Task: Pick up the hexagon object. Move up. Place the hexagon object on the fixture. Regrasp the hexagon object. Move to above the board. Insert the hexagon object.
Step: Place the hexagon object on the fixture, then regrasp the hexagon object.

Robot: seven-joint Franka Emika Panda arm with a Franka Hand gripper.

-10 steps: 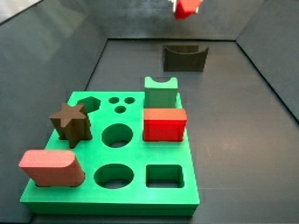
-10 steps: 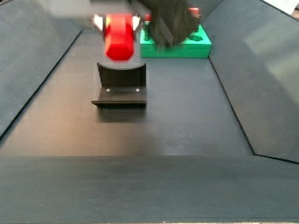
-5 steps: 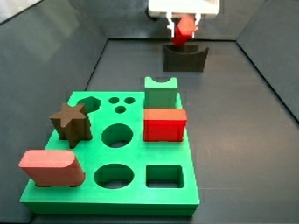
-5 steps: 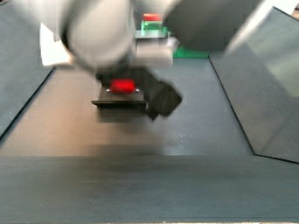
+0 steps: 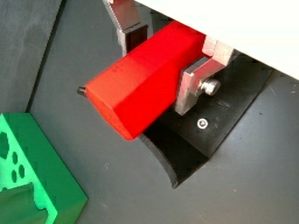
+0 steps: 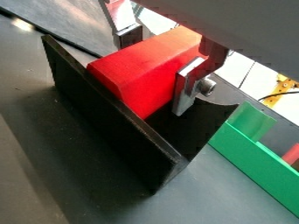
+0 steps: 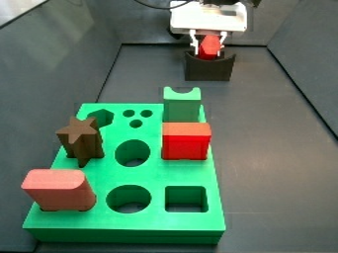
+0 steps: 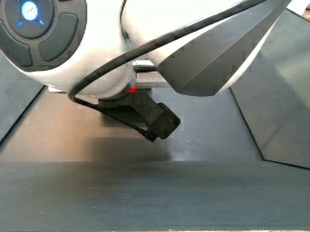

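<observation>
Gripper: I see the two-finger gripper (image 5: 163, 54) clamped on the bright red six-sided prism (image 5: 142, 74) — over the dark notched fixture (image 7: 209, 67).
Room: bare floor around fixture; green holed board (image 7: 126, 178) well apart.
Writing: none readable.

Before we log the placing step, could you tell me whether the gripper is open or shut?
Shut on the hexagon: in both wrist views the gripper's fingers press its sides, over the fixture.

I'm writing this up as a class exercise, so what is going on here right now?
The Panda arm's tool grips the red hexagon object between its silver fingers, at the dark fixture at the far end of the floor. The piece sits at the fixture's notch. The green board lies apart, carrying other blocks.
</observation>
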